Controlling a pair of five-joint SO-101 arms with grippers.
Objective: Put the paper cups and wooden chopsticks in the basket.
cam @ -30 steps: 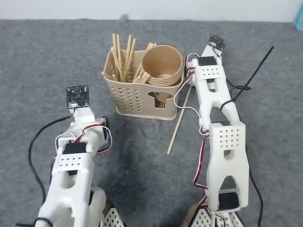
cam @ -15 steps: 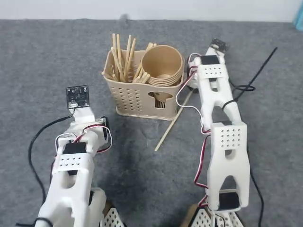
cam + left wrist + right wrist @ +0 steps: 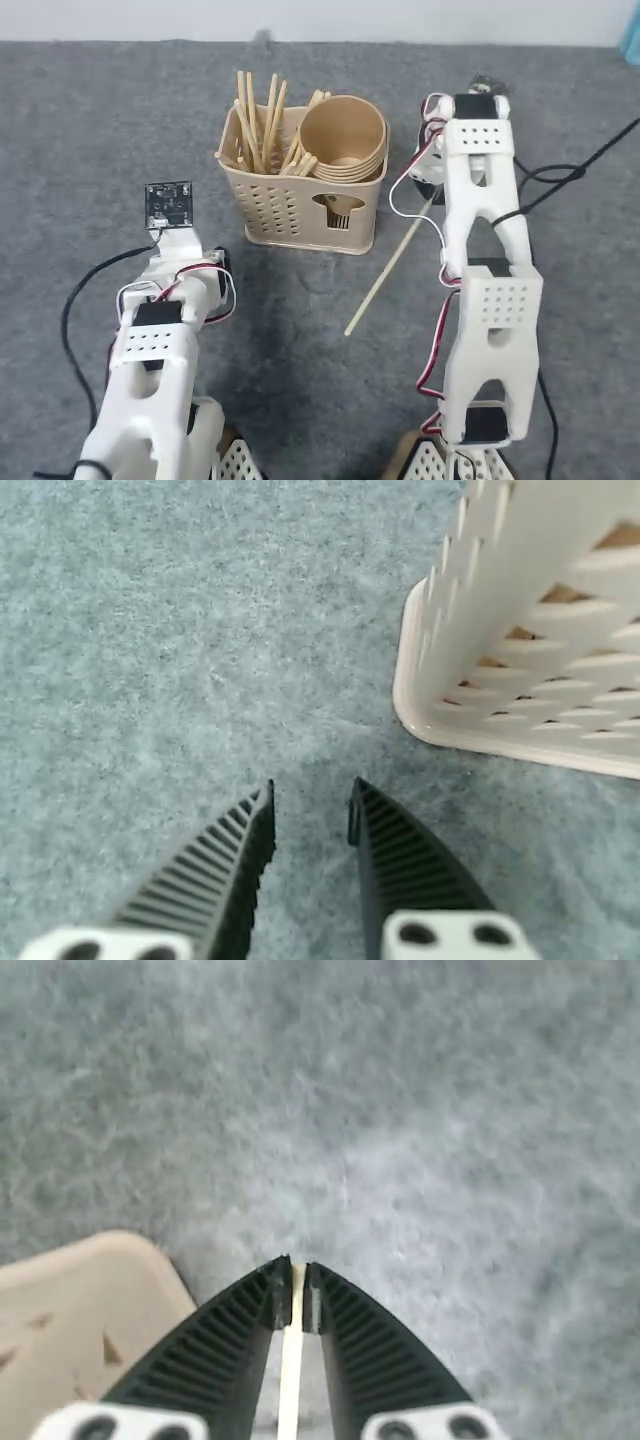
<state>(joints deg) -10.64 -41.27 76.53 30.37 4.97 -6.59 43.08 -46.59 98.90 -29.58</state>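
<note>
The loose chopstick (image 3: 392,265) lies just right of the basket (image 3: 300,215), its far end pinched by the closed right fingers (image 3: 250,1330). Its long axis runs diagonally, free tip toward the arm bases (whether it touches the counter (image 3: 560,100) is unclear). Gripped so near the end, it could pivot, slip out or snag the basket's wall. The left fingers (image 3: 225,870) are slightly parted and empty.

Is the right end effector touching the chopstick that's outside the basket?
Touching. The right wrist view shows the chopstick clamped in the right end effector, whose jaws press against it on both sides with no gap.
</note>
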